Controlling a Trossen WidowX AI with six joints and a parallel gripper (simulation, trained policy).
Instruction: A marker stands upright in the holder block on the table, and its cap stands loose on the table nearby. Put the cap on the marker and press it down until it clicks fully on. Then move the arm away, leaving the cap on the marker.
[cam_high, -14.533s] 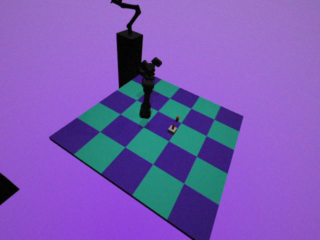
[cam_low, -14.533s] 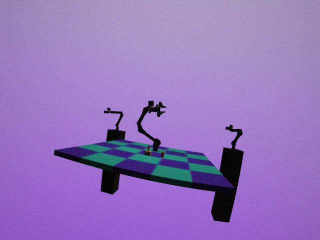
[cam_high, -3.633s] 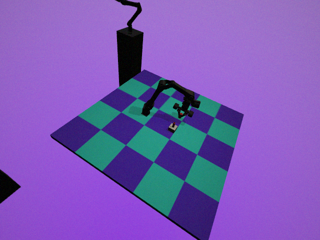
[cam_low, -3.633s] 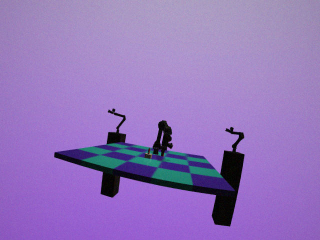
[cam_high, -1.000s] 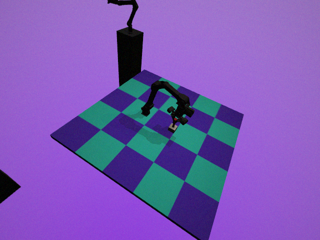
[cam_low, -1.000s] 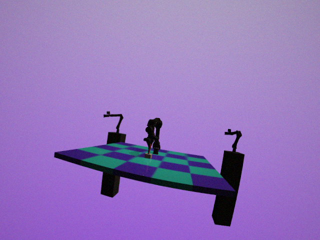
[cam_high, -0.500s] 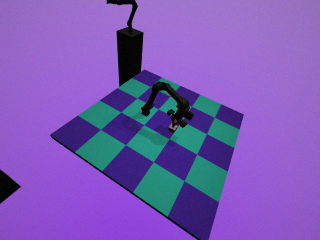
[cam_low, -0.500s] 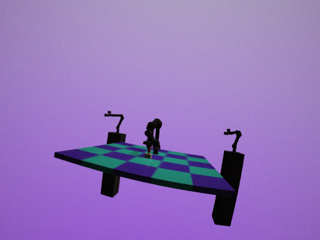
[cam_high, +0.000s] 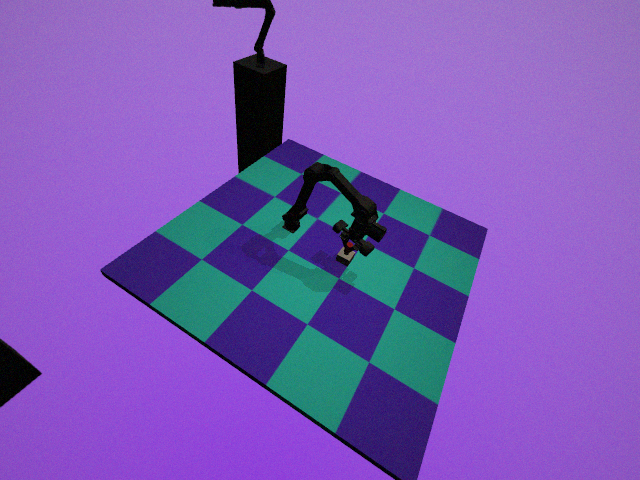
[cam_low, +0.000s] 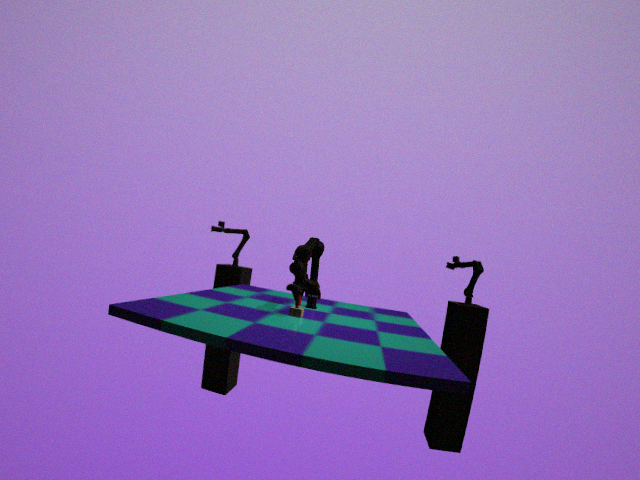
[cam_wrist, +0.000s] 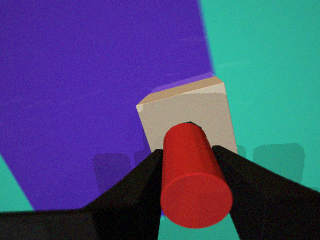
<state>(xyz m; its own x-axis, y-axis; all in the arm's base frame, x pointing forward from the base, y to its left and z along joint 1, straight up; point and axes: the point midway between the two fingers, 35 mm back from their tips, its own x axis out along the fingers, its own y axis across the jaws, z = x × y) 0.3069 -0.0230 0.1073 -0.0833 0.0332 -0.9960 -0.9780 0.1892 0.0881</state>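
The red marker cap (cam_high: 349, 244) (cam_low: 299, 300) (cam_wrist: 192, 170) is over the pale holder block (cam_high: 345, 255) (cam_low: 296, 311) (cam_wrist: 187, 107), its round closed end facing the wrist camera. A small dark piece shows at the cap's far end, above the block; whether the cap is seated on the marker, I cannot tell. The gripper (cam_high: 349, 246) (cam_low: 298, 301) (cam_wrist: 191, 162) is partly open, its two black fingers closed on opposite sides of the cap. The black arm (cam_high: 345, 187) (cam_low: 314, 263) arches over to it from a base on the purple-and-green checkered table (cam_high: 227, 315) (cam_low: 346, 351). Beyond the table edges, the exterior view shows two black pillars (cam_low: 219, 369) (cam_low: 465, 335), each topped by another black arm.

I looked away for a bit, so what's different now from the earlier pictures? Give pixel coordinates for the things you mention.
The red cap (cam_high: 349, 244) (cam_low: 299, 300) (cam_wrist: 192, 162), which stood on the table, is now in the closed gripper (cam_high: 351, 246) (cam_low: 298, 303) (cam_wrist: 190, 172). The arm (cam_high: 343, 186) (cam_low: 314, 258) carried it over to the holder block (cam_high: 344, 255) (cam_low: 296, 312) (cam_wrist: 180, 110). The block looks unmoved.
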